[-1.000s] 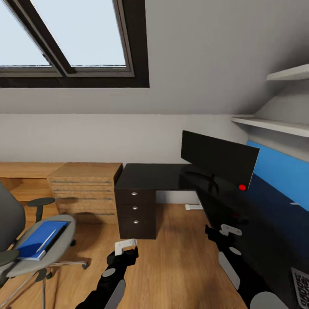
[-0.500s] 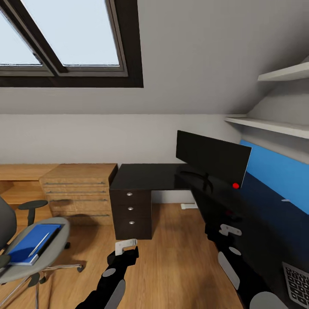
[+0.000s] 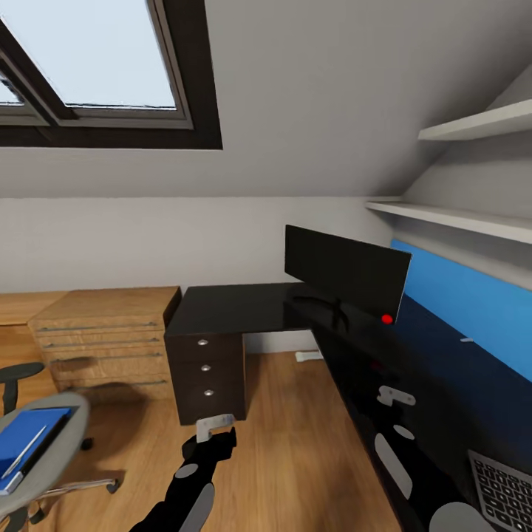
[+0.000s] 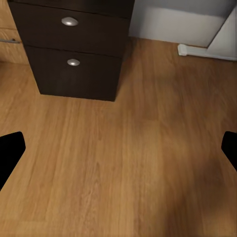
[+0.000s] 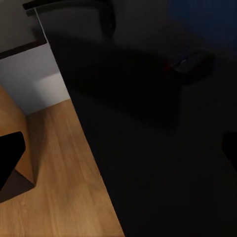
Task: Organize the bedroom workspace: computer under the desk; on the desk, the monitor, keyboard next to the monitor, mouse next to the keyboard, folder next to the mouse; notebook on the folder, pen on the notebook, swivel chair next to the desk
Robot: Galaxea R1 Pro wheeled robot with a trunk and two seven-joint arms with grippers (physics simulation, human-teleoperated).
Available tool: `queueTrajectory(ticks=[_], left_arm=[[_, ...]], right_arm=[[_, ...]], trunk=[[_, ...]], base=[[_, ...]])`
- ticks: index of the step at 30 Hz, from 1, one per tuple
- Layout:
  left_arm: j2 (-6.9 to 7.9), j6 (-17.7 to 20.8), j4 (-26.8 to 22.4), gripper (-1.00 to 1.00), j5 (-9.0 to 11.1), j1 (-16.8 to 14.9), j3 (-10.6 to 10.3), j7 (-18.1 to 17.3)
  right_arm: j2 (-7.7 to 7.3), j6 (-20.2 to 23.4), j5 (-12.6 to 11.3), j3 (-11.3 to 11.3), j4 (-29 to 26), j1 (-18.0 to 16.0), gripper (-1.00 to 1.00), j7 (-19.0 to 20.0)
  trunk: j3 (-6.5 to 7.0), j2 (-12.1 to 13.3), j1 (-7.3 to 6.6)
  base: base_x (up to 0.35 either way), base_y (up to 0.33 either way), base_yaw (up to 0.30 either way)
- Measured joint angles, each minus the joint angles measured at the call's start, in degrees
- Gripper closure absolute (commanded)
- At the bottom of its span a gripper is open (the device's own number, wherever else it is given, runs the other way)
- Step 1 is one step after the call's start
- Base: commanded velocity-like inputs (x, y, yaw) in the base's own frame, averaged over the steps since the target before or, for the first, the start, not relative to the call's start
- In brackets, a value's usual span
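Sloped attic bedroom, skylight far left, wooden floor (image 3: pixel 295 443). Glossy black L-shaped worktop (image 3: pixel 244 307) runs along the right wall, drawer unit (image 3: pixel 207 369) at its far-left end. Monitor (image 3: pixel 343 272) upright on the worktop's far corner; keyboard (image 3: pixel 510 493) at the near right edge. Swivel chair (image 3: pixel 44 443) near left, well apart from the worktop, carrying folder (image 3: pixel 26 436) with pen (image 3: pixel 22 452) on top. Left gripper (image 4: pixel 118 148) over bare floor, fingers (image 4: pixel 10 150) spread. Right gripper (image 5: pixel 118 148) above the worktop edge, fingers (image 5: pixel 10 153) spread.

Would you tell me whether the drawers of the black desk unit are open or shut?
Shut. In the head view all three fronts of the drawer unit sit flush in one plane under the desk top.
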Motion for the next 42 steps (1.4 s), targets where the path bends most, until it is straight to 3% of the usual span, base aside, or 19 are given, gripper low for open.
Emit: queueTrajectory(ticks=[26,42], left_arm=[[0.01,0.0,0.08,-1.0,-0.09,0.0,0.07,-0.03],[0.0,-0.06,0.08,-1.0,-0.28,0.0,-0.21,0.14]], right_arm=[[-0.03,-1.03,0.89,0.04,-0.26,0.0,-1.0,0.11],[-0.18,-1.46,1.1,-0.16,0.5,-0.01,-1.0,-0.09]], trunk=[[-0.01,0.0,0.0],[-0.01,0.01,0.01]], base=[[0.281,0.158,-0.006],[0.279,0.014,0.0]])
